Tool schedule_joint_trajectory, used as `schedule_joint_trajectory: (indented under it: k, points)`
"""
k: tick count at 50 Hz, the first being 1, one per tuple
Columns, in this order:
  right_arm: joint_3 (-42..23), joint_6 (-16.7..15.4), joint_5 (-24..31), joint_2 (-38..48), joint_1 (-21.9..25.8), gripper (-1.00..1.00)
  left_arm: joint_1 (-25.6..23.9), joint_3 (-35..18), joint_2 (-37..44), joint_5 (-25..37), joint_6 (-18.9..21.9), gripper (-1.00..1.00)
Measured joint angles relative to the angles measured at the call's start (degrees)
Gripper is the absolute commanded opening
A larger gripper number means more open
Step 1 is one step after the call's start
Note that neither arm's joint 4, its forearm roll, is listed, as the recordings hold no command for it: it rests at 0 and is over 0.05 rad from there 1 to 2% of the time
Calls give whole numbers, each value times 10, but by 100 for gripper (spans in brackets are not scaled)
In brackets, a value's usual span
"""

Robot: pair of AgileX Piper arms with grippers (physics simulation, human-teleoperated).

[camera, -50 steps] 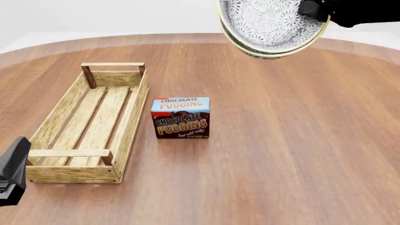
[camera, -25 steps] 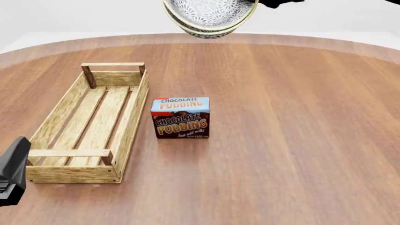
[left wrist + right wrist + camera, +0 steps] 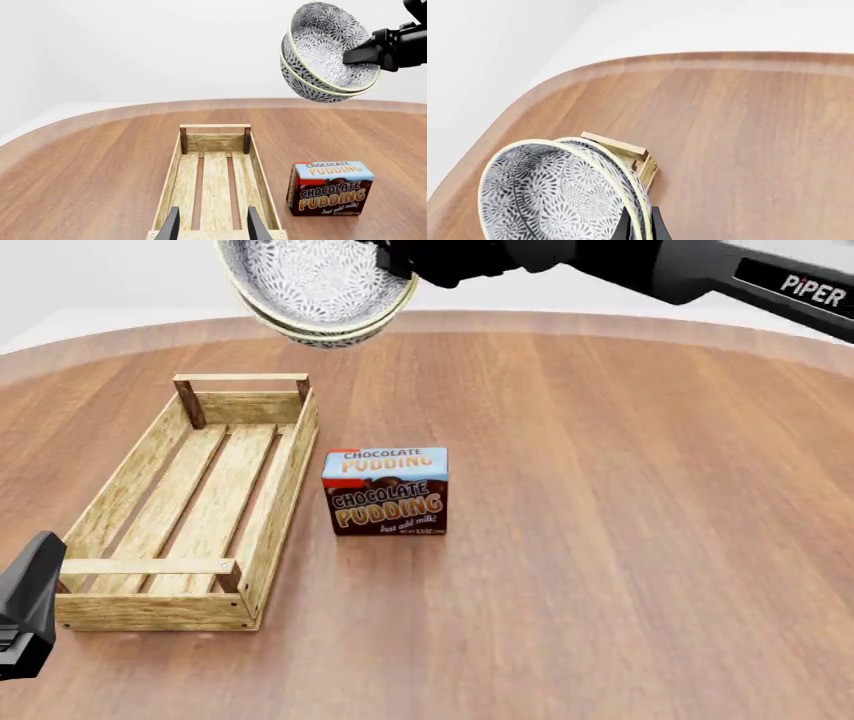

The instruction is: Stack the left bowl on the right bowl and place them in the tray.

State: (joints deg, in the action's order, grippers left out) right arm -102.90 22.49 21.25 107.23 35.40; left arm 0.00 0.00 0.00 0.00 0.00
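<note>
Two alike flower-patterned bowls are nested, the inner bowl [image 3: 311, 275] sitting in the outer bowl [image 3: 327, 337]. They hang tilted in the air above the far end of the wooden slat tray [image 3: 291, 475]. My right gripper [image 3: 395, 260] is shut on their rims from the right. The left wrist view shows the bowls [image 3: 327, 47] held by the right gripper [image 3: 363, 52], above and to one side of the tray [image 3: 170, 185]. The right wrist view shows the bowls [image 3: 547, 200] over the tray's end [image 3: 627, 150]. My left gripper [image 3: 212, 227] is open and empty at the tray's near end.
A chocolate pudding box [image 3: 387, 490] stands upright on the table just right of the tray; it also shows in the left wrist view [image 3: 330, 187]. The left arm [image 3: 30, 605] sits at the front left edge. The table is rectangular brown wood [image 3: 627, 540].
My right arm has carried the nested bowls leftward, from high over the far right of the table to above the tray's far end. The left arm has not moved.
</note>
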Motion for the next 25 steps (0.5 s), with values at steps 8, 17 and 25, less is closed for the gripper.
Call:
schedule_joint_trajectory:
  k: [8,17,25]
  points:
    - [-33,8,-4,42,23,-100,0,0,0,0,0,100]
    - [-63,16,-9,79,40,-100,0,0,0,0,0,100]
    - [-85,25,-16,111,57,-100,0,0,0,0,0,100]
